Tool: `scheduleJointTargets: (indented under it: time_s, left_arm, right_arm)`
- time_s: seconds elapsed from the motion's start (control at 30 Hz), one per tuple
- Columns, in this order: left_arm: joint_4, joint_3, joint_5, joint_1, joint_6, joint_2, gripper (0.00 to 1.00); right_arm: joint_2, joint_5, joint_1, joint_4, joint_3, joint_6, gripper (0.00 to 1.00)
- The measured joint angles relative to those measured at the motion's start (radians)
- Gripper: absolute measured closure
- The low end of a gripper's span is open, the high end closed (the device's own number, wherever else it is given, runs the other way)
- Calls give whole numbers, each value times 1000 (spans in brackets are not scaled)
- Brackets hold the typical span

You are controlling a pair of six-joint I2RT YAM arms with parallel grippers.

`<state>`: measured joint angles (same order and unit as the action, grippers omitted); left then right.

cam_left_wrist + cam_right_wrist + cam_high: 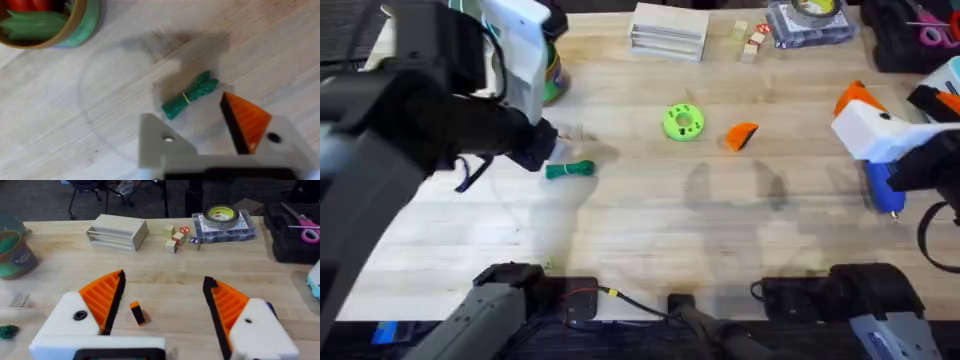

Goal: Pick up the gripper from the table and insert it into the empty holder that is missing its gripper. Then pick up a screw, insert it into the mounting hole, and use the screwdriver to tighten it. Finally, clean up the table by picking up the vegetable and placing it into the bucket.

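Our left gripper (212, 137) wide above the vegetable (190, 95), our right gripper (162, 305) wide too, both empty.

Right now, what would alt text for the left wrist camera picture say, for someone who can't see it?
A small dark-green toy vegetable lies on the wooden table, just beyond the left gripper, which has an orange pad on one white finger and none on the other. A bucket holding red and light-green toy produce sits farther off.
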<state>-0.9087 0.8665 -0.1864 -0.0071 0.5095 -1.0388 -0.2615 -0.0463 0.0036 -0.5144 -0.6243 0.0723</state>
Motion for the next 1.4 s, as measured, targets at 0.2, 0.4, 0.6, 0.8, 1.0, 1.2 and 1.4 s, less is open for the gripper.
scheduleJointTargets:
  time_s: [0.2, 0.4, 0.6, 0.8, 1.0, 1.2, 1.4]
  left_arm:
    - [8, 0, 0, 0, 8, 195, 852]
    - [8, 0, -6, 0, -21, 395, 268]
    - [8, 0, -36, 0, -27, 525, 638]
    - [23, 0, -50, 0, -33, 549, 11]
    - [24, 0, -61, 0, -33, 549, 8]
    - [37, 0, -156, 0, -33, 549, 8]
    - [-82, 0, -202, 0, -33, 549, 8]
  right_arm:
    - [0, 0, 0, 0, 0, 0, 9]
    - [0, 0, 0, 0, 0, 0, 10]
    - [0, 0, 0, 0, 0, 0, 9]
    - [0, 0, 0, 0, 0, 0, 10]
    - [0, 0, 0, 0, 0, 0, 10]
    - [0, 0, 0, 0, 0, 0, 10]
    - [0, 0, 0, -1, 0, 0, 10]
